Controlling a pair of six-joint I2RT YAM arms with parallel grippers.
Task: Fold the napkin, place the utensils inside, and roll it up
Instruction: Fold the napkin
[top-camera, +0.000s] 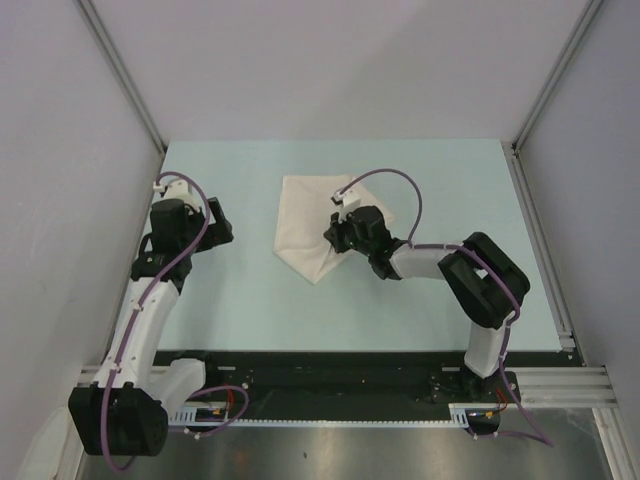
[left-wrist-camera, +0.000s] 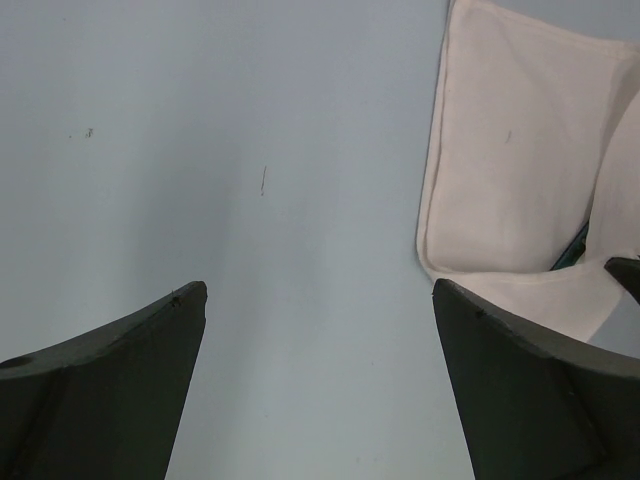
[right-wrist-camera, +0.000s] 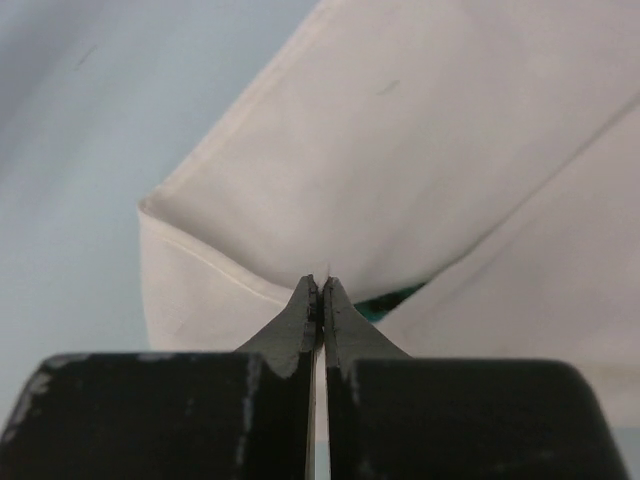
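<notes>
— What does everything sit on?
— A pale blue-green worktop, with one thin hair-like mark seen from the left wrist
— And around it?
— Grey panels on three sides, aluminium posts rising at the far corners, and a black strip along the near edge

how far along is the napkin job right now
Done: the napkin lies partly folded; a teal sliver, maybe the knife, peeks from under a flap. In hand: the right gripper pinches a folded edge; the left gripper hangs open beside it. Left: rolling it up.
</notes>
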